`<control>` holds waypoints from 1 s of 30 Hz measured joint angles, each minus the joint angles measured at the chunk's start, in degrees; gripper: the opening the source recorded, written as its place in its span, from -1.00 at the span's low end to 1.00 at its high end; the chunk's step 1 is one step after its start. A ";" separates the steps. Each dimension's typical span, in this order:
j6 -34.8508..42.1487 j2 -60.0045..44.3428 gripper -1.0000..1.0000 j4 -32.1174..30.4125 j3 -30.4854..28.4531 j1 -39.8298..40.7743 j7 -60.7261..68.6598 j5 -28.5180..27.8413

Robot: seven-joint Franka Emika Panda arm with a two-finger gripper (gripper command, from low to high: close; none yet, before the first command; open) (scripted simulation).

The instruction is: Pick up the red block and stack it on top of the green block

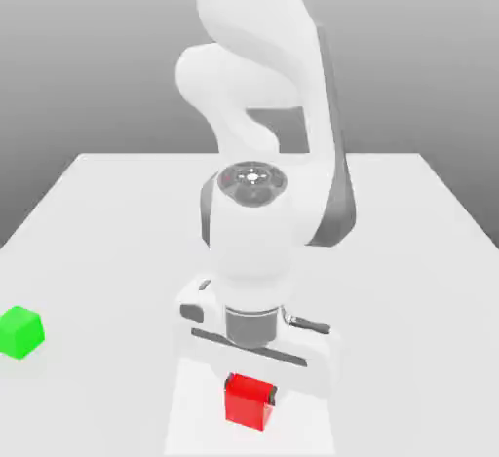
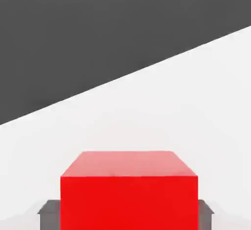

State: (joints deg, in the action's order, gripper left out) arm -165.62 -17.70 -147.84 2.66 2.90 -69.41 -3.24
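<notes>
A flat white table (image 1: 117, 221) is seen across the exterior view, its far edge set against a plain grey backdrop (image 1: 88, 46) that is shaded lighter toward the top. In the hand view the same white surface (image 2: 162, 116) is met along a slanting line by a dark grey background (image 2: 98, 28).

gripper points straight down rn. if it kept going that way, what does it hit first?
The table, most likely. The gripper is shut on the red block, so the block's underside would press into the surface first. Whether the block already rests on it is unclear.
</notes>
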 joint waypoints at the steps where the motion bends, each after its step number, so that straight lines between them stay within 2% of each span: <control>1: -0.78 -0.95 -1.00 0.14 -0.15 -0.11 -0.14 -0.18; 7: 7.25 8.53 -1.00 -1.31 0.94 0.60 1.25 1.70; 11: 10.07 10.87 -1.00 -0.92 -2.00 5.10 8.84 2.50; 27: 15.87 12.99 -1.00 2.62 -15.58 31.91 47.36 5.27; 30: 12.00 8.59 -1.00 3.05 -14.96 32.98 51.00 7.78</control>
State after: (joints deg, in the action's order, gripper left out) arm -153.63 -9.11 -144.80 -12.30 35.89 -18.41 4.54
